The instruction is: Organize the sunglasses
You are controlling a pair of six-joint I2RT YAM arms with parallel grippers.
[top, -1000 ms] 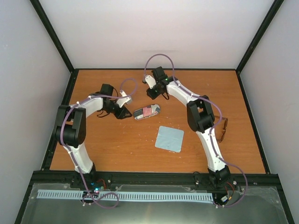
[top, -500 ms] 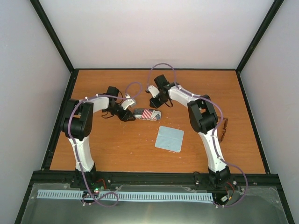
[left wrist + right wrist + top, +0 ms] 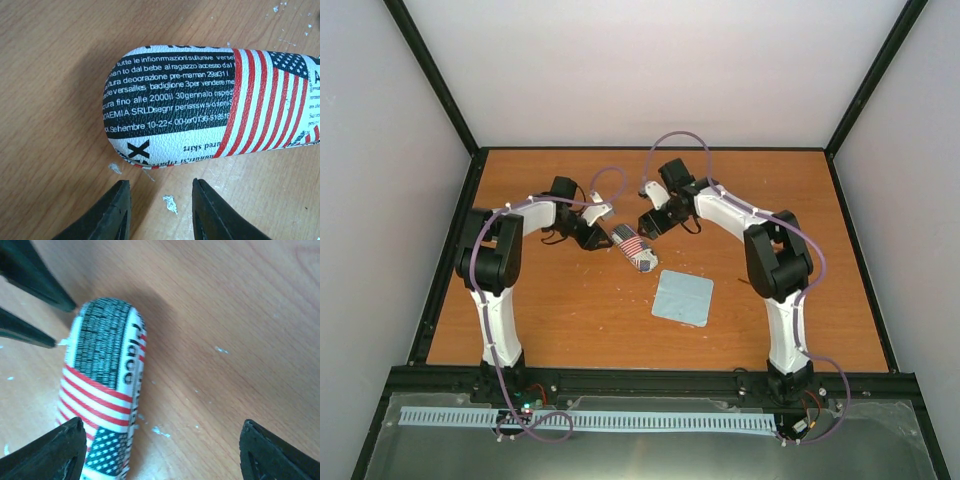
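Swung slantwise since half a second ago, the case [image 3: 635, 248] sits just ahead of the narrowly parted, empty left jaws and beside the wide-released right jaws, likely bracing it for opening. The top view shows only a tip of the sunglasses.

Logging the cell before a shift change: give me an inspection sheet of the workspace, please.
Surface: wooden table, white flecks by the case.
Job's things: sunglasses, mostly hidden under the right arm.
Clutter: flag-patterned case; light blue cloth lying apart from it.
Grippers: left pincer open, tips just short of the case; right pincer wide open near its other end.
Cables: purple cables arching above the table.
Surroundings: white walls, black frame.
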